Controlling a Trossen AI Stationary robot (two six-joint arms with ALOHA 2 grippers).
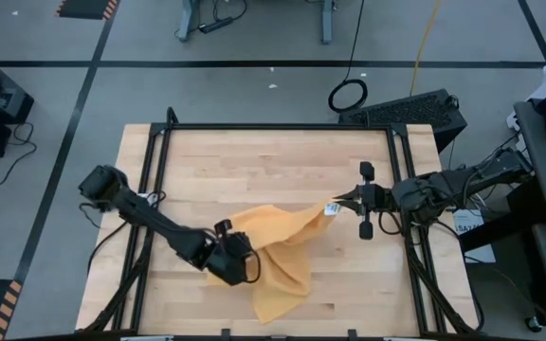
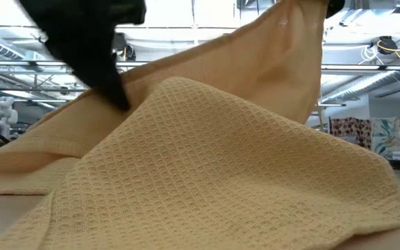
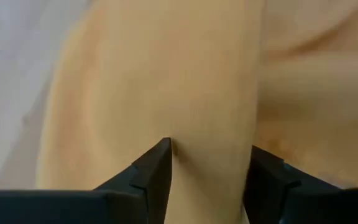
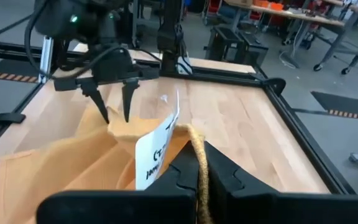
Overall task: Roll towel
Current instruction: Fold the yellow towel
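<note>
towel (image 1: 278, 251) sits at about 6 o'clock on the wooden table (image 1: 273, 161), bunched, one corner pulled up toward 3 o'clock. mustard waffle-weave cloth, soft folds, hemmed edge visible in the low view. left gripper (image 1: 227, 258) is at the towel's 9 o'clock edge, fingers (image 3: 157, 171) spread with a fold of cloth between them. right gripper (image 1: 341, 204) at 3 o'clock pinches the raised corner right by the white tag (image 4: 157, 152). table has a black metal frame (image 1: 278, 126) around it.
</note>
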